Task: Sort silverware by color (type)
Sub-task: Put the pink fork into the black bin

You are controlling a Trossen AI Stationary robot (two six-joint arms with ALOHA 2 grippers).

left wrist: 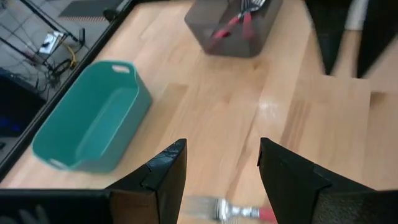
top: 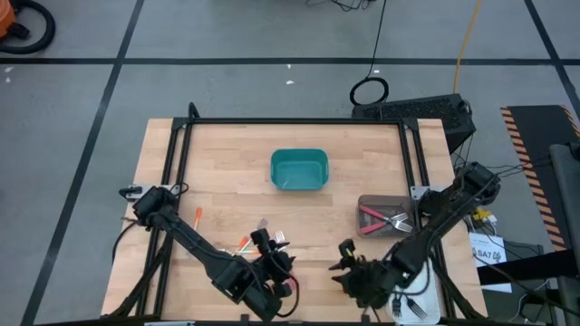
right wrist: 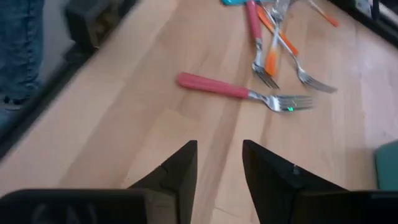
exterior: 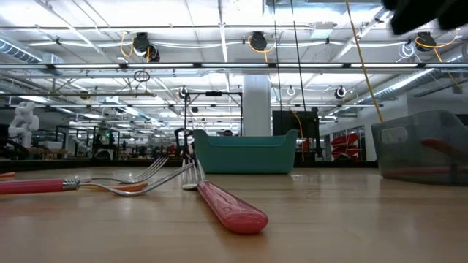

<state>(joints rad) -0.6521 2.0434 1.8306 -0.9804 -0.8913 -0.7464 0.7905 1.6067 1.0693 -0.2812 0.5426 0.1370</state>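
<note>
Red-handled fork [right wrist: 239, 91] is lying near the teal bin [top: 298, 169], looking light, stiff, slippery; right end effector [right wrist: 219, 163], fingers spread and empty, is suiting its handle.

Bright ceiling strip lights glare above the teal bin [exterior: 246, 153]; the tabletop [left wrist: 273, 106] shines palely beside it. Both wrist views blur, and nearby forks [exterior: 219, 201] look soft.

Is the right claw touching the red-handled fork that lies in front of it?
Apart. The right wrist view shows bare wood between the right claw and the red-handled fork; its fingers have nothing between them.
</note>
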